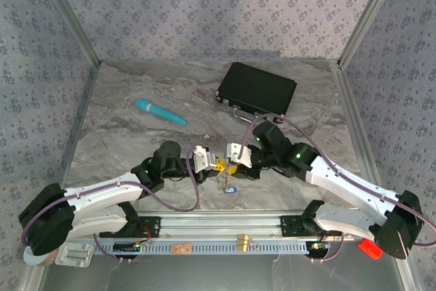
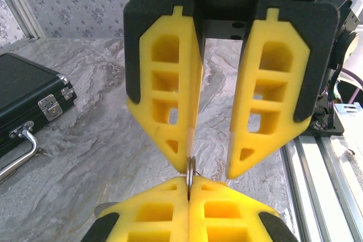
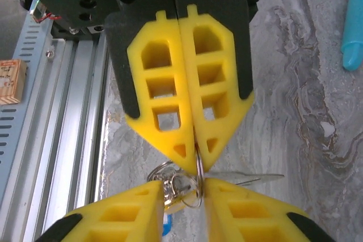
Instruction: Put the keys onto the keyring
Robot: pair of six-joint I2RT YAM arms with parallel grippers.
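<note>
With the left gripper [image 2: 190, 190] pinched shut on the keyring [image 2: 190, 169] and the right gripper [image 3: 182, 191] part-open around the keys [image 3: 238, 178], they could have slid off.

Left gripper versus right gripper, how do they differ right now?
The left gripper has its fingers pressed together, while the right gripper has its fingers standing apart. The left gripper pinches a thin metal ring at its fingertips, while the right gripper clamps nothing. The left gripper reaches in from the left and the right gripper from the right. Both have yellow fingers, and they meet tip to tip.
</note>
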